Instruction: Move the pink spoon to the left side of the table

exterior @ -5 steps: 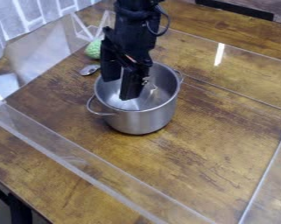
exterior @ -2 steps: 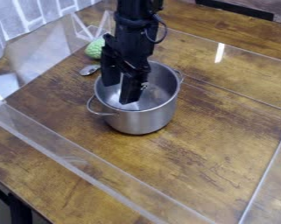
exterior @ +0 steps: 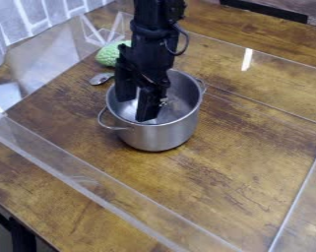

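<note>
Spanning most of the view, the brown wood counter (exterior: 226, 177) shows visible grain and a glossy glare near its far side. Clear strips (exterior: 114, 200) run along its near-left edge, with another at the right. Open wood lies to the right of the pot and in front of it. 1 metal pot (exterior: 154, 123) with 2 loop handles stands toward the far half, and its wall surrounds the lowered black tool (exterior: 145, 106). Whether the tool is clenched or released, I cannot tell. No pink spoon can be made out. Just beyond the pot's left rim lie a green object (exterior: 110, 53) and a small silvery piece (exterior: 101, 79).
</note>
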Controlling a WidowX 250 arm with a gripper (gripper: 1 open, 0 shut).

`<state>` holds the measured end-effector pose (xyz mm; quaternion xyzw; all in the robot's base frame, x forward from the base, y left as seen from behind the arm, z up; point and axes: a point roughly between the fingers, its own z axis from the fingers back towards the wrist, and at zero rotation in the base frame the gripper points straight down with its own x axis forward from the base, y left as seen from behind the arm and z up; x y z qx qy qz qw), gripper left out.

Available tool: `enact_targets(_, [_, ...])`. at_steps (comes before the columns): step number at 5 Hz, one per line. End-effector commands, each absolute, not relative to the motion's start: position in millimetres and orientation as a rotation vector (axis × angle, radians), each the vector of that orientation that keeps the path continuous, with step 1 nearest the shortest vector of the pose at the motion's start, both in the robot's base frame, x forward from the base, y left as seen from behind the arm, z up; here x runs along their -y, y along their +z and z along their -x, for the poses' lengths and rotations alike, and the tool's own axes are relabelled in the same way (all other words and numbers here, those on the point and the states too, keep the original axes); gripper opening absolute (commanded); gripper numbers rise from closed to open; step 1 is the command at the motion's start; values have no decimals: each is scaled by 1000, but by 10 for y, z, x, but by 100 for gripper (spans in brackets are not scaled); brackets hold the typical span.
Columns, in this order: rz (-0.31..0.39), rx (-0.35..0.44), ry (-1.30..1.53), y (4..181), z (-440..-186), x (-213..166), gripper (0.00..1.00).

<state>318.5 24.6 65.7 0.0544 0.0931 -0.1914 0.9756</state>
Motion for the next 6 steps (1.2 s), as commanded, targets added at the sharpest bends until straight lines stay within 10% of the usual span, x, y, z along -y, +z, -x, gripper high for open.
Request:
enact_targets(1, [-128, -126, -367, 810, -3309, -310, 0])
enact_targets(6, [-138, -125, -361, 793, -3375, -311, 0])
